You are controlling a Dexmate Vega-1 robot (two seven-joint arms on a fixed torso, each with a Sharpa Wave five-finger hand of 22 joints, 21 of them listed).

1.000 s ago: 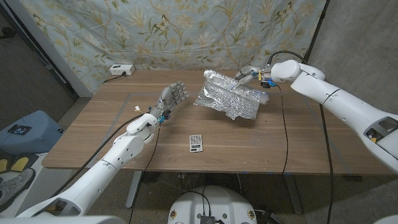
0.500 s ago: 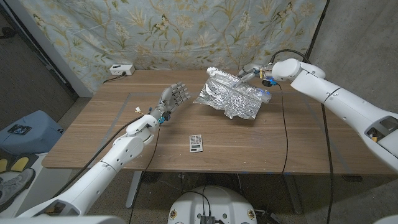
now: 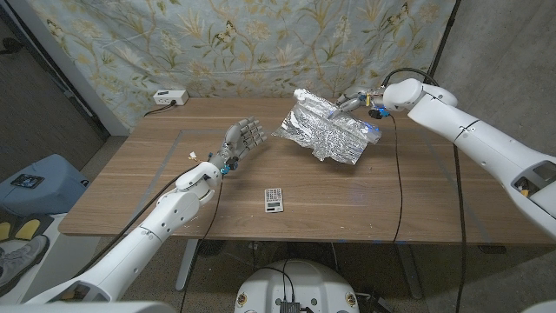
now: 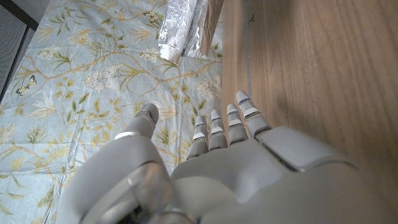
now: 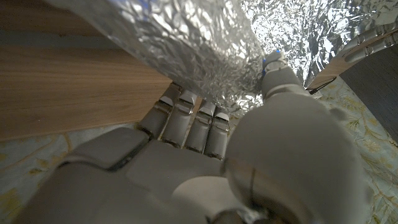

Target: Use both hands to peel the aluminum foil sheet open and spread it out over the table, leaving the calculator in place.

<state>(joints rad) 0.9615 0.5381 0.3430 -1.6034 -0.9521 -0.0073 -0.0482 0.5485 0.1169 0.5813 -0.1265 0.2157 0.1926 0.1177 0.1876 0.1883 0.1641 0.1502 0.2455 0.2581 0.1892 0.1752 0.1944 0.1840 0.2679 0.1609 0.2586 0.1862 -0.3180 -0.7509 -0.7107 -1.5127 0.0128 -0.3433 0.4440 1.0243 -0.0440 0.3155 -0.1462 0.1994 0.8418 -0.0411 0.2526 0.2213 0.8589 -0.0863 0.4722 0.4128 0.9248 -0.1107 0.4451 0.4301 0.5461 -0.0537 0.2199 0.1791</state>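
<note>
Crinkled shiny metal foil (image 3: 330, 135) over matt wood-grain table (image 3: 156, 187).

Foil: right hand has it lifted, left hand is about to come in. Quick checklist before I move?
1. Right hand holding the foil: ok. It grips the far edge, and the right wrist view shows its fingers against the sheet.
2. Foil off the table: ok, mostly lifted, still crumpled.
3. Left hand free: ok, holding nothing, fingers apart, beside the foil and not touching it.
4. Calculator out of the way: ok, near the front edge, apart from both hands and the foil.
5. Loose foil edge for the left hand to take: ok, the left end is free.
</note>
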